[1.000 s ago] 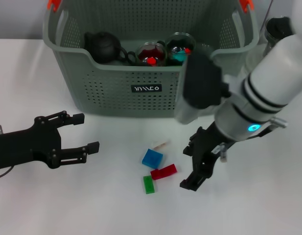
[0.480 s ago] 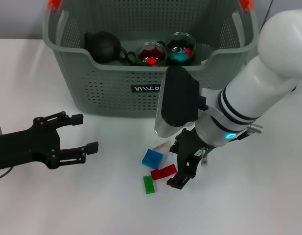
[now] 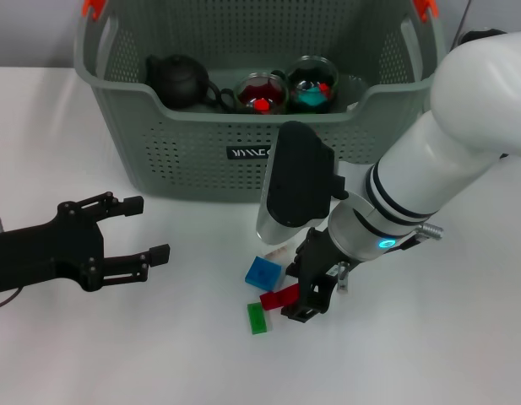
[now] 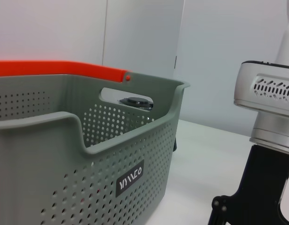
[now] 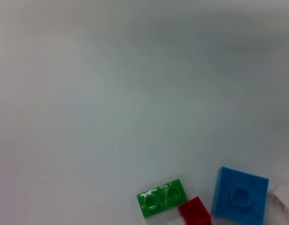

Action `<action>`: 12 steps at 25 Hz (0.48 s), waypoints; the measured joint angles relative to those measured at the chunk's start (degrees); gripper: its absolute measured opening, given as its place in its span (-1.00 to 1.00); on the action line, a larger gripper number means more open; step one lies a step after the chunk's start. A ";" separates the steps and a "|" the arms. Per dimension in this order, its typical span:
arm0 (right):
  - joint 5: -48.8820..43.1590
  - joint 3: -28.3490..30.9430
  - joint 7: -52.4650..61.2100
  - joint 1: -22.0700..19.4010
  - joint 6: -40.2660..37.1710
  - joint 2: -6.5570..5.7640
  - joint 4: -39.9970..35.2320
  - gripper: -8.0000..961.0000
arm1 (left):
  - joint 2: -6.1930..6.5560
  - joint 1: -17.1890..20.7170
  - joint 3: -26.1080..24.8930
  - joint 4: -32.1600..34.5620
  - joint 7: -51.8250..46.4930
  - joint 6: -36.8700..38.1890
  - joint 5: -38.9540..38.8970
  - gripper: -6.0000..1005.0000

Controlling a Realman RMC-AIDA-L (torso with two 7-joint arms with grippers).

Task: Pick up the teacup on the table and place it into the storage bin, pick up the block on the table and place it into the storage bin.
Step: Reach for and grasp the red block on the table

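Observation:
The grey-green storage bin [image 3: 201, 160] stands at the back, and the left wrist view shows it close up [image 4: 88, 154]. Two glass teacups [image 3: 260, 91] [image 3: 312, 83] sit inside it beside a black teapot [image 3: 180, 80]. On the table in front lie a blue block [image 3: 263, 273], a red block [image 3: 278, 298], a green block [image 3: 257, 318] and a pale block [image 3: 277, 251]. My right gripper [image 3: 297, 291] is open, low over the red block's right end. The right wrist view shows the green block [image 5: 161, 197], red block [image 5: 195, 211] and blue block [image 5: 240, 197]. My left gripper [image 3: 150, 228] rests open at the left.
The bin has orange handle clips [image 3: 91, 7] at its top corners. The white table [image 3: 116, 354] stretches bare around the blocks and toward the front. My bulky right arm [image 3: 429, 186] hangs over the table's right half, in front of the bin.
My right arm has swung left and lower, bringing its gripper from right of the blocks onto the red block's end. The left arm and the blocks have not moved.

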 joint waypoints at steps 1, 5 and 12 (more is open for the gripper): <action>0.27 -0.02 0.00 0.02 0.01 0.00 0.00 0.53 | 0.00 0.00 0.00 0.00 0.02 0.00 0.00 0.64; 0.60 -0.21 0.00 0.09 0.05 -0.01 0.00 0.23 | 0.00 0.00 0.00 0.00 0.06 0.00 0.00 0.64; 0.59 -0.46 -0.01 0.07 0.10 -0.03 0.01 -0.08 | 0.00 0.06 0.00 0.00 0.06 0.00 0.00 0.64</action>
